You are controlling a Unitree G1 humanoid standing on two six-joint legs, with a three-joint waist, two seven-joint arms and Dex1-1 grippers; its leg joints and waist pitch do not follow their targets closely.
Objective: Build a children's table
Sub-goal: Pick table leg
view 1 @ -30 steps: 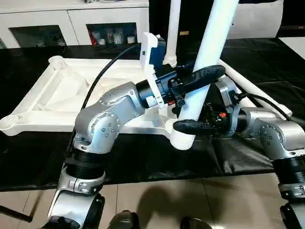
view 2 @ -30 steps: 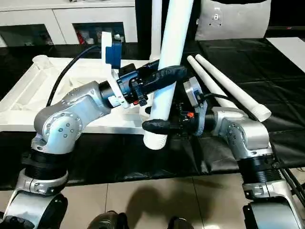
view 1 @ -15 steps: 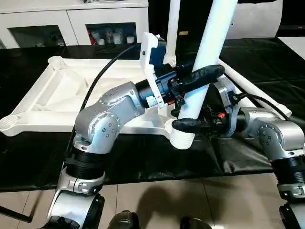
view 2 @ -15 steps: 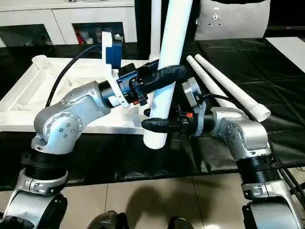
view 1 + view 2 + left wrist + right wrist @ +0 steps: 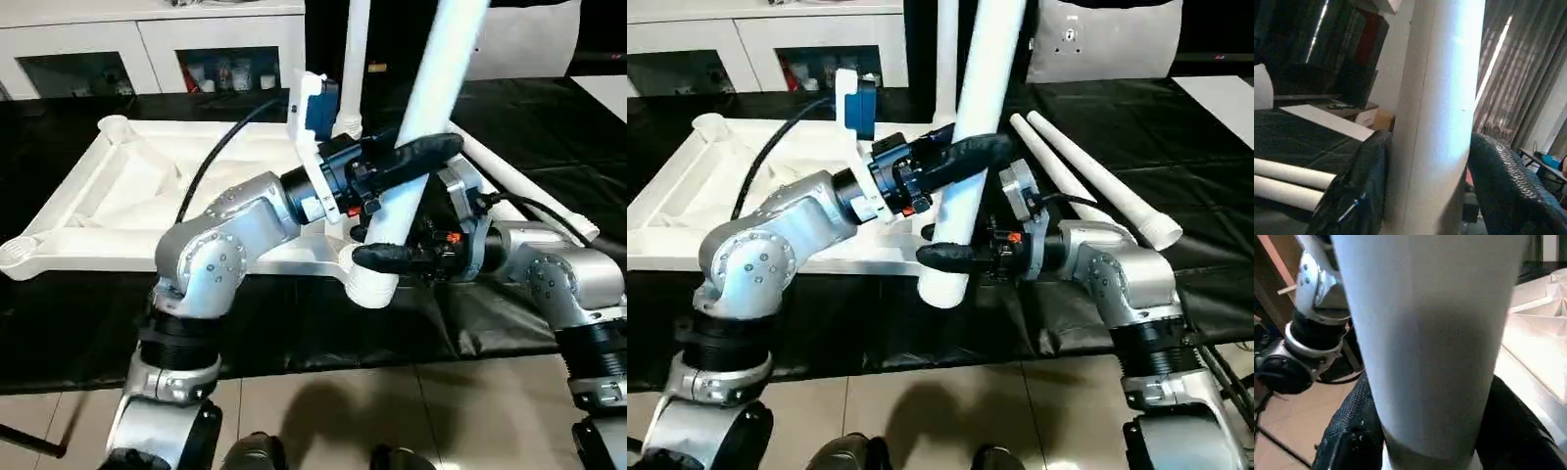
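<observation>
Left arm reaches in from the near left, elbow bent, forearm angled up and right. Left end effector (image 5: 397, 186) straddles the upright leg (image 5: 421, 127) partway up; in the left wrist view one finger (image 5: 1359, 191) lies against the tube, the other finger (image 5: 1508, 186) stands off it with a visible gap, so fingers are open around the leg, not clamped.

Right arm comes in from the near right, forearm roughly level, pointing left. Right end effector (image 5: 387, 240) sits lower on the same leg, just above the leg's lower end, one black finger (image 5: 392, 258) across the near side of the tube. The right wrist view has fingers (image 5: 1344, 440) on both sides of the leg, pressed to it: gripping the leg.

Table top (image 5: 118, 196) lies upside down on the black-covered desk (image 5: 59, 313), ribbed underside up, left of centre. The held leg hangs tilted in the air by the near right corner socket (image 5: 370, 284).

Count: four legs. One held in the air by the near right socket, one more upright leg (image 5: 351, 59) at the far right corner, two loose legs (image 5: 1097, 181) lying side by side on the desk to the right. One table top. Two empty corner sockets on the left, far (image 5: 116, 124) and near (image 5: 18, 253).
</observation>
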